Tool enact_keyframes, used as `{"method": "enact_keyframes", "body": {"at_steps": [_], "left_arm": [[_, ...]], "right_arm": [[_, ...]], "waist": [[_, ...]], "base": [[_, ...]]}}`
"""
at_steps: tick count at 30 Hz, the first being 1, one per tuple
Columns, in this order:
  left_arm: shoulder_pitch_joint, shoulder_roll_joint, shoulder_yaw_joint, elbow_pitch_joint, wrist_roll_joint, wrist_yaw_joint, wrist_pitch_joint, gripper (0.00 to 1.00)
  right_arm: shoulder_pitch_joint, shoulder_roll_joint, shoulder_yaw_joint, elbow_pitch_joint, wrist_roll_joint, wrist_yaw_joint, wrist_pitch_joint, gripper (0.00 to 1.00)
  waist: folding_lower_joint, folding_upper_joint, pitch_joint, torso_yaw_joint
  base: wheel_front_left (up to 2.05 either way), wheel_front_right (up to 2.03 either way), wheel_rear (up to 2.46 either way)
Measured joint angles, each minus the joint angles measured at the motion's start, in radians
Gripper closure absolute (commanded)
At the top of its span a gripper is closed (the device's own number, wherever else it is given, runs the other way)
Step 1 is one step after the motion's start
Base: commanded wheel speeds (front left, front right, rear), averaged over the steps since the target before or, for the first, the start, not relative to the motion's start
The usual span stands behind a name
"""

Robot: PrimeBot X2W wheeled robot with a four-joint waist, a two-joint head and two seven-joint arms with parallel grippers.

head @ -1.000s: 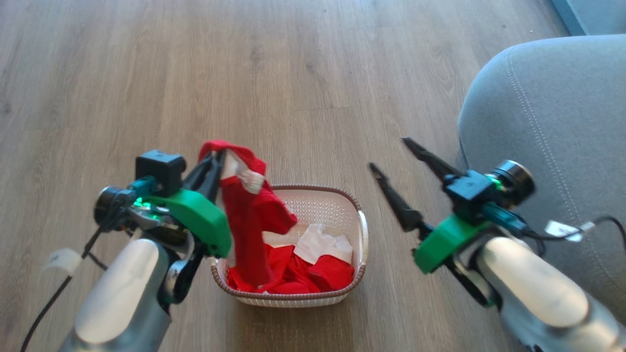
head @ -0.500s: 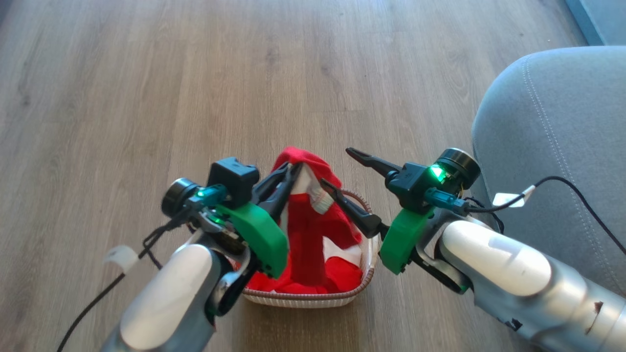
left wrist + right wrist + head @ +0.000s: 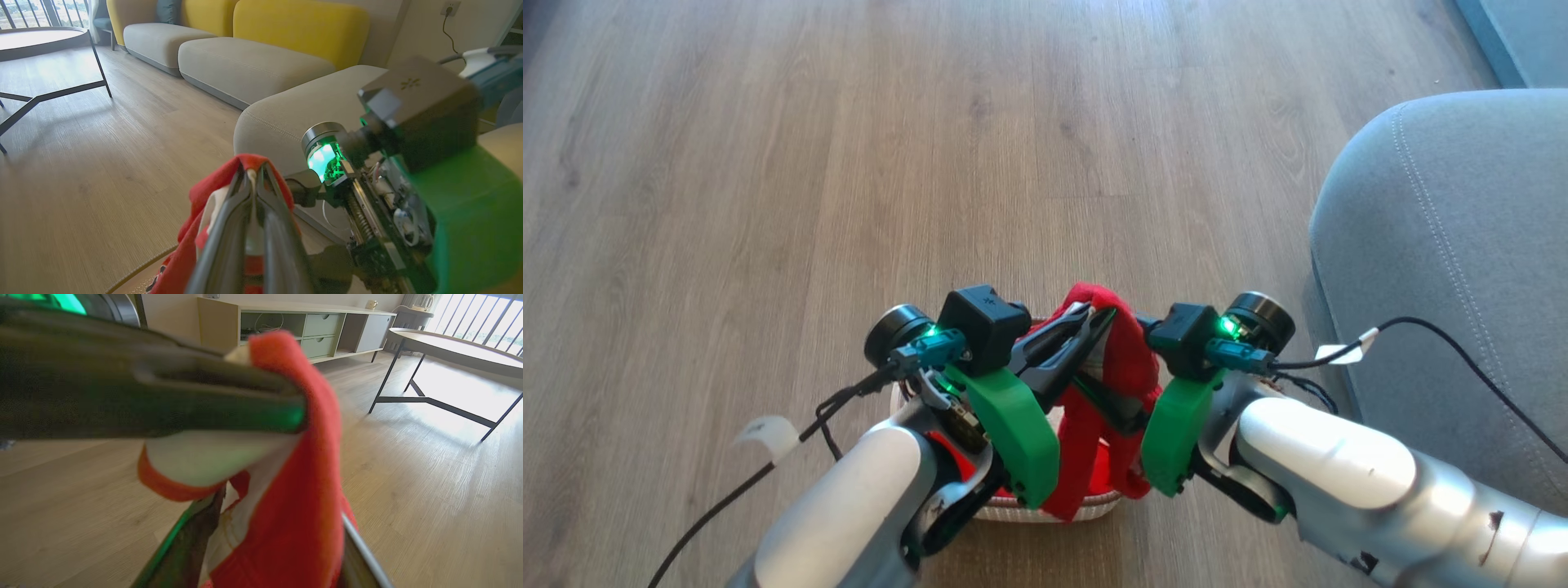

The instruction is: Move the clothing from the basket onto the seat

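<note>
"Where was the clothing (image 3: pixel 1123 351)?"
"Pinched tight in my left gripper (image 3: pixel 1094 317), hanging over the basket (image 3: pixel 1045 513), near the seat (image 3: pixel 1445 245)."
"And your right gripper (image 3: pixel 282 506)?"
"Fingers stood spread either side of the cloth."

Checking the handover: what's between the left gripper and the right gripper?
The red clothing: the head view shows it hanging from the shut left gripper, the right wrist view shows it inside the open right gripper.
</note>
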Motion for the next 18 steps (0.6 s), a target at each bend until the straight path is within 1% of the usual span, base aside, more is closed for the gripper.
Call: {"method": "enact_keyframes", "body": {"at_steps": [1,4,5,6,7,9,10,11,15,18], "left_arm": [[0.0,0.001,0.0,0.0,0.0,0.0,0.0,1.0],[0.0,0.005,0.0,0.0,0.0,0.0,0.0,1.0],[0.0,0.007,0.0,0.0,0.0,0.0,0.0,0.95],[0.0,0.008,0.0,0.0,0.0,0.0,0.0,0.84],[0.0,0.009,0.0,0.0,0.0,0.0,-0.001,0.67],[0.0,0.009,0.0,0.001,0.0,0.001,-0.003,0.47],[0.001,0.009,0.0,0.002,0.0,0.001,-0.011,0.25],[0.001,0.009,0.0,0.005,0.0,0.001,-0.018,0.0],[0.002,0.012,0.003,0.015,0.0,0.01,-0.035,0.0],[0.007,0.016,0.006,0.031,0.0,0.015,-0.054,0.0]], "right_arm": [[-0.002,0.0,0.006,-0.001,0.01,0.0,0.0,1.0],[-0.009,0.0,0.017,-0.015,0.039,0.0,0.0,1.0],[-0.009,0.0,0.018,-0.018,0.046,0.0,0.0,1.0],[-0.009,-0.001,0.02,-0.018,0.051,0.0,0.0,1.0],[-0.009,-0.004,0.02,-0.018,0.057,0.0,0.0,1.0],[-0.009,-0.012,0.019,-0.02,0.064,0.0,0.0,1.0],[-0.009,-0.017,0.018,-0.023,0.066,0.0,0.0,1.0],[-0.009,-0.022,0.015,-0.024,0.066,0.0,0.0,1.0],[-0.009,-0.035,-0.007,-0.031,0.066,0.0,0.0,1.0],[-0.007,-0.061,-0.041,-0.041,0.065,0.0,0.0,1.0]], "waist": [[0.0,0.0,0.0,-0.001],[0.0,0.0,0.0,-0.005],[0.0,0.0,0.001,-0.007],[0.0,0.0,0.001,-0.008],[0.0,0.0,0.001,-0.01],[0.0,0.0,0.001,-0.015],[0.0,0.0,0.001,-0.019],[0.0,0.0,0.001,-0.023],[0.0,0.0,0.002,-0.039],[0.0,0.0,0.004,-0.061]], "base": [[0.0,0.0,0.0],[0.0,0.0,0.0],[0.0,0.0,0.0],[0.0,0.0,0.0],[0.0,0.0,0.0],[0.0,0.0,0.0],[0.0,0.0,0.0],[0.0,0.0,0.0],[0.0,0.0,0.0],[0.0,0.0,0.0]]}}
